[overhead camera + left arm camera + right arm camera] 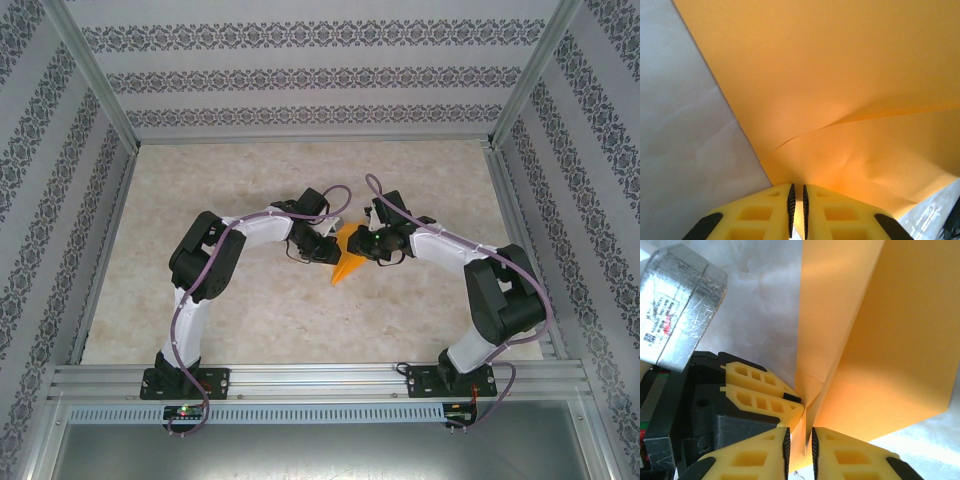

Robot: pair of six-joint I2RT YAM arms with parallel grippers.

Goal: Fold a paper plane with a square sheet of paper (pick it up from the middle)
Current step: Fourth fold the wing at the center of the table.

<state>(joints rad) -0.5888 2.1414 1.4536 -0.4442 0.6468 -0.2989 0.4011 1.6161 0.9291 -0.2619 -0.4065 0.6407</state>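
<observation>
The orange square sheet of paper [346, 262] is folded into a layered, pointed wedge, close to a paper plane in shape, and hangs above the table's middle between both arms. My left gripper [322, 249] is shut on its left side. In the left wrist view the jaws [798, 197] pinch a thin edge, and the paper [840, 75] fans out ahead with one curved fold line. My right gripper [362, 247] is at the other side. Its jaws [800, 442] are closing on several paper layers [890, 340], right beside the left gripper's yellow fingers [785, 412].
The marble-patterned table [250, 320] lies below, fenced by aluminium rails [320, 375] and patterned walls. A foil-wrapped part of the left wrist [680, 310] sits close to the right gripper.
</observation>
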